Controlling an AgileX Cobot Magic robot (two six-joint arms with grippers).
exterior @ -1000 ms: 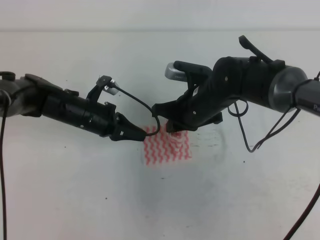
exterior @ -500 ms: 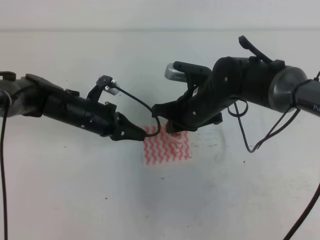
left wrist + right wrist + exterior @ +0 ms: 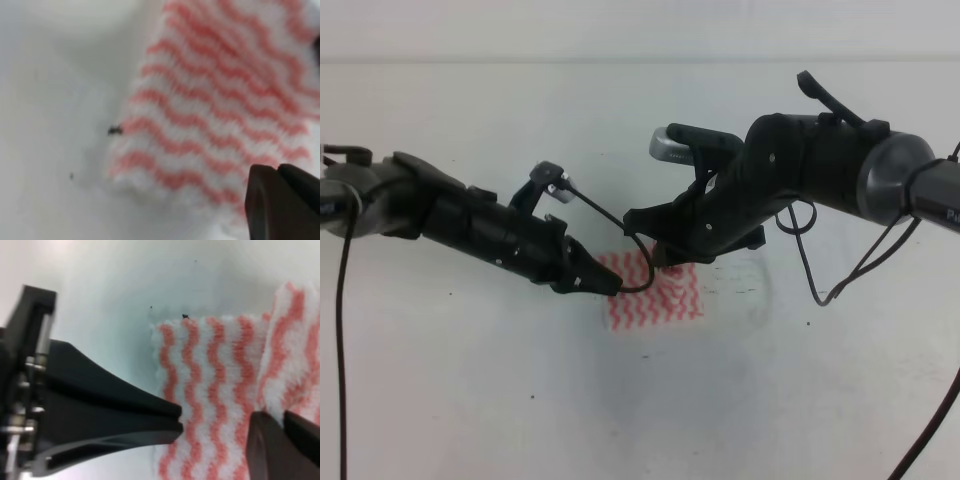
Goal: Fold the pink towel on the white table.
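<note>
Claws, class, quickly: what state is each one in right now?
Left claw: shut, tips at the pink towel's left edge; whether cloth is pinched cannot be told.
Right claw: shut; a raised towel fold sits beside it, but a grip cannot be told.

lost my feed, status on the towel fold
Left gripper shut at towel's left edge. Right gripper shut on pink towel. Nothing in the way.

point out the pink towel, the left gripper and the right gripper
pink towel [image 3: 660, 305], exterior high view, bare striped middle of the cloth.
left gripper [image 3: 608, 285], exterior high view, tip of its closed fingers at the towel's left edge.
right gripper [image 3: 280, 427], right wrist view, between its fingertips.
</note>
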